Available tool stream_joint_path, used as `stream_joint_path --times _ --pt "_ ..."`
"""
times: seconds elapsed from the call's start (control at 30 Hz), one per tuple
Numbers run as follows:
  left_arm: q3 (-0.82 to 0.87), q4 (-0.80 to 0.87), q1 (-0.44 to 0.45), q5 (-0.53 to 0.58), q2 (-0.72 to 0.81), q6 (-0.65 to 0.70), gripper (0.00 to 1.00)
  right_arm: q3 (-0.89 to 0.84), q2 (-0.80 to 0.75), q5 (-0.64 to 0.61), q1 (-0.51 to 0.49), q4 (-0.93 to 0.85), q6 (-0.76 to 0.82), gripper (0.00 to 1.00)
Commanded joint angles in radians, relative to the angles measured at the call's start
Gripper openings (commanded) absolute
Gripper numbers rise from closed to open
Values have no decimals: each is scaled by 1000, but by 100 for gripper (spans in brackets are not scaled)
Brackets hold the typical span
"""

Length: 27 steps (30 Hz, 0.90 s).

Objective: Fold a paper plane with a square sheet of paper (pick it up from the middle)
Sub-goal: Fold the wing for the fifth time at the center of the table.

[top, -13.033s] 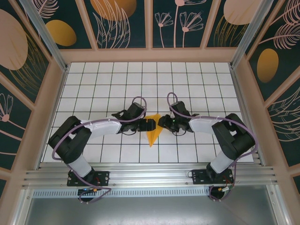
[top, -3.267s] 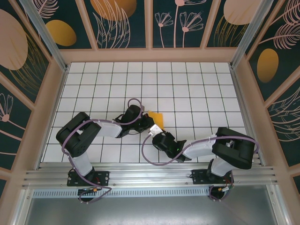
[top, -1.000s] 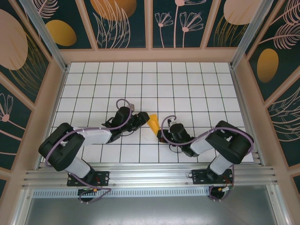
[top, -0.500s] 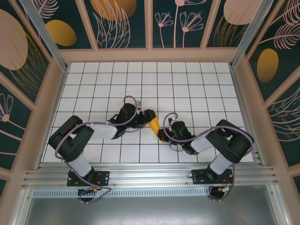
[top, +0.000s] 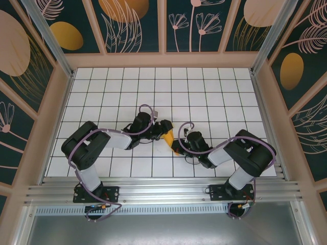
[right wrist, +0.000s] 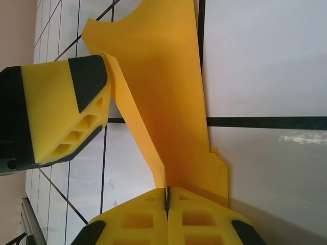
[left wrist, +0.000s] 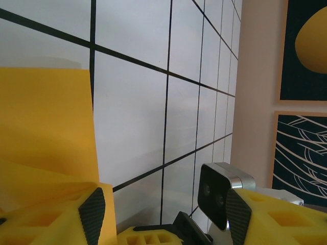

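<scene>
Left gripper (left wrist: pixel 163 214) is part open, jaws apart beside the paper (right wrist: pixel 168 102). Right gripper (right wrist: pixel 166 196) stays clenched on its folded end, middle of the table (top: pixel 214 92), toward the near edge. Crease probably set.

Bright, even light falls from overhead on the white, black-lined tiled table (top: pixel 204 92) in the top view, so the arms throw only short, soft shadows. Focus there is sharp, and the corner posts lean outward with mild wide-angle bending. In the left wrist view the tiles look greyer, and the thin orange-yellow folded paper (left wrist: pixel 41 117) sits close and slightly soft. In the right wrist view the paper is crisp and saturated, drops a soft grey shadow at lower right, and a pale streak of glare lies on the glossy tile.
</scene>
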State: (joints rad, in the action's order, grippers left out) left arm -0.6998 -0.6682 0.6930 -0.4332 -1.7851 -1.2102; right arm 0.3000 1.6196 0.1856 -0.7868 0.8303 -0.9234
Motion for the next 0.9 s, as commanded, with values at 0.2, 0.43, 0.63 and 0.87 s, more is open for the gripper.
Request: stream_joint_path --times 0.2,0.43,0.63,0.87 --pt "-15 -59 6 -20 -70 11 68 37 31 6 4 -118 7 0" --pt "-20 -34 6 6 -89 43 69 55 25 12 3 -166 10 3" --pt "-12 -75 7 -11 -51 46 71 63 15 7 7 -199 0 0" --pt "70 -86 7 72 124 62 76 7 38 80 45 -75 -95 0"
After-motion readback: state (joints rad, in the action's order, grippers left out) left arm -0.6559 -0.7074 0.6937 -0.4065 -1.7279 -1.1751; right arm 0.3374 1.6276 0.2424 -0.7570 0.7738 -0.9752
